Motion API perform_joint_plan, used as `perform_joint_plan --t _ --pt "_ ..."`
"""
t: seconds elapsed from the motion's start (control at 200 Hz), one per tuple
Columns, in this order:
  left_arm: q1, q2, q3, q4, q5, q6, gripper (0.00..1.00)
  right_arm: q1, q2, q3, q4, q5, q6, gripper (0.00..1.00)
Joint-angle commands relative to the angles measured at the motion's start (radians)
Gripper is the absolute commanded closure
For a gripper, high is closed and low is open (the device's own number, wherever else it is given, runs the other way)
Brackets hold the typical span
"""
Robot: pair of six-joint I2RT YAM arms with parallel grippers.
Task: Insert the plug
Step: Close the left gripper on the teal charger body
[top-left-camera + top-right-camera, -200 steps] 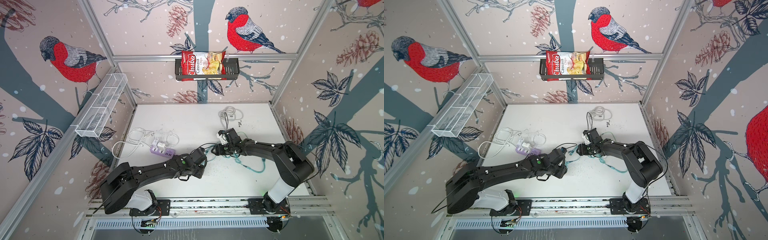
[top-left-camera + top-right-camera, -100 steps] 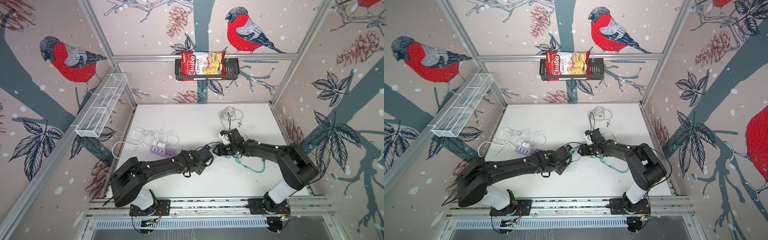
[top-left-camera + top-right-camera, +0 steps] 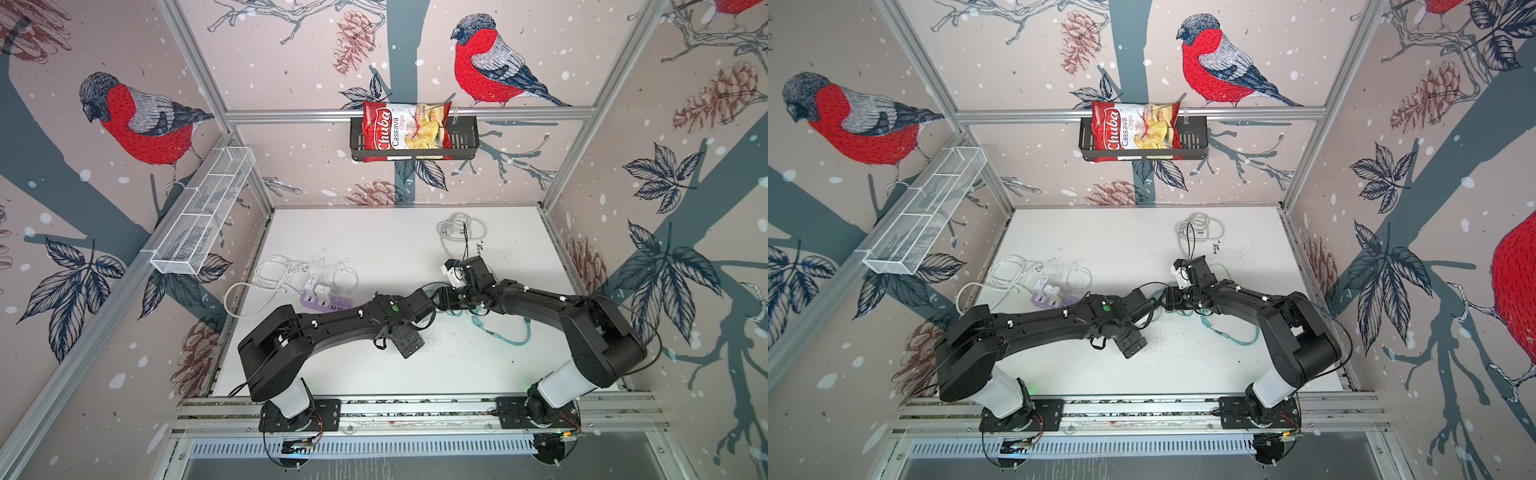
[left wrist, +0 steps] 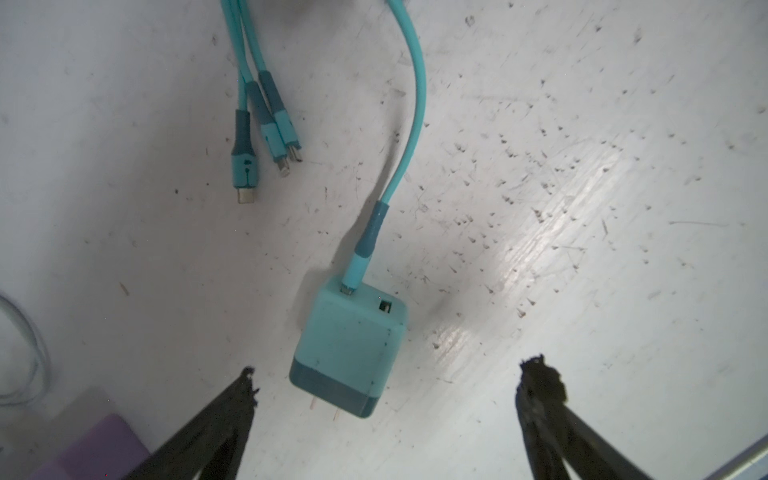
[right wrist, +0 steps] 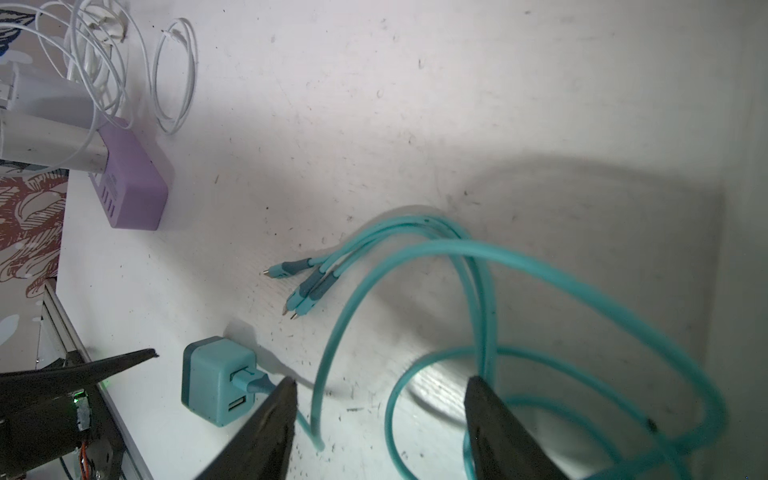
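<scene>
Your left gripper [image 4: 392,380]: jaws wide apart, nothing clamped.
Plug [image 4: 351,345]: lies between its fingers, touching neither. It is a teal cube with a darker band at the pronged end, two prongs facing the gripper, and a teal cable [image 4: 409,124] in one port.
Right gripper [image 5: 382,384]: jaws apart, cable loops between them.
Purple power strip [image 5: 133,183]: farther off.

The plug [image 4: 349,349] is pale teal with a darker teal band at its prong end, and its cable [image 4: 417,95] is teal too. The power strip [image 3: 336,304], at nine o'clock on the white, dark-flecked table [image 3: 374,249], is lilac.
</scene>
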Motion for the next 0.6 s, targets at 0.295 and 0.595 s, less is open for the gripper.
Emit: perform_joint_plan --t 0.295,0.595 --pt "0.085 0.064 0.000 -0.021 0.010 0.090 0.05 -0.002 -0.010 0.011 0.004 -0.015 -0.021 0.35" --pt "0.117 0.118 -0.008 0.004 0.067 0.112 0.22 0.003 -0.012 0.011 -0.001 -0.013 -0.018 0.35"
